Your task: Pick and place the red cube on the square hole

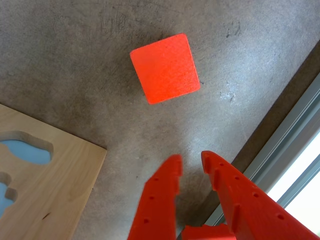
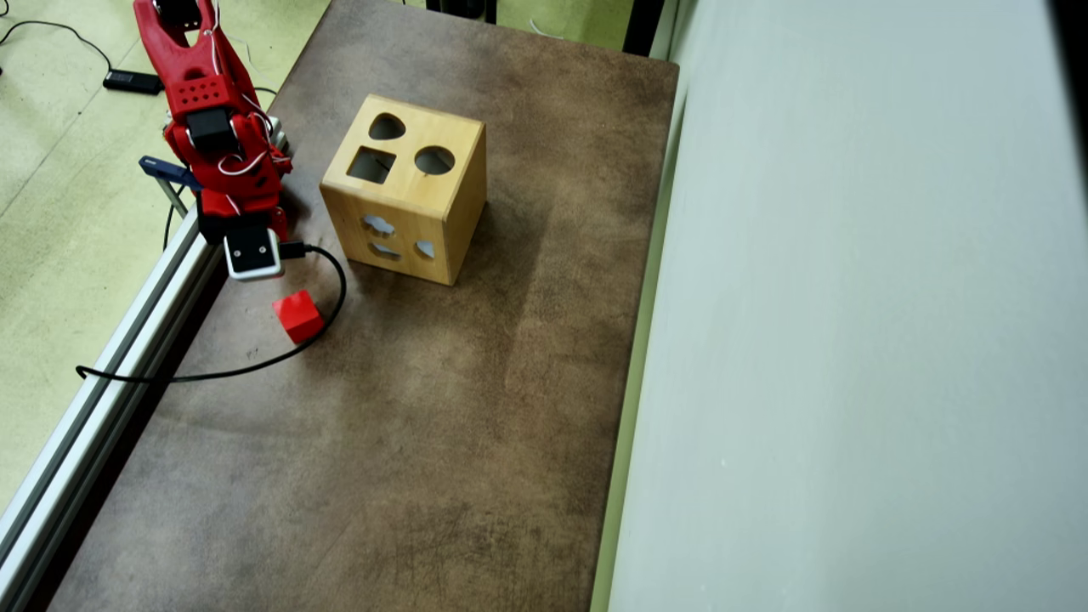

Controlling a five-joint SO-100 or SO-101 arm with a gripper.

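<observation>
Item 1, wooden box (image 2: 442,217): we find it standing on the bench (image 2: 476,442), off to one side of the pincer and apart from it. In the wrist view only a corner of a side face shows at lower left, with irregular cutouts. Its top face carries three openings: a heart-like one, a round one, and the square hole (image 2: 371,165), the intended destination. We can see nothing inside the box; the openings read dark or pale blue, contents undeterminable.

Item 2, red cube (image 1: 165,68): it lies flat on the bench just ahead of the pincer tips, untouched, one face up and turned slightly askew to the fingers. We judge it sits free for a straight approach; the black cable (image 2: 327,280) curves close by in the overhead view.

Item 3, pincer (image 1: 191,165): empty, its two red fingers parted only narrowly, poised short of the cube. We judge the gap too slim for the cube's width, so it must widen before closing in.
</observation>
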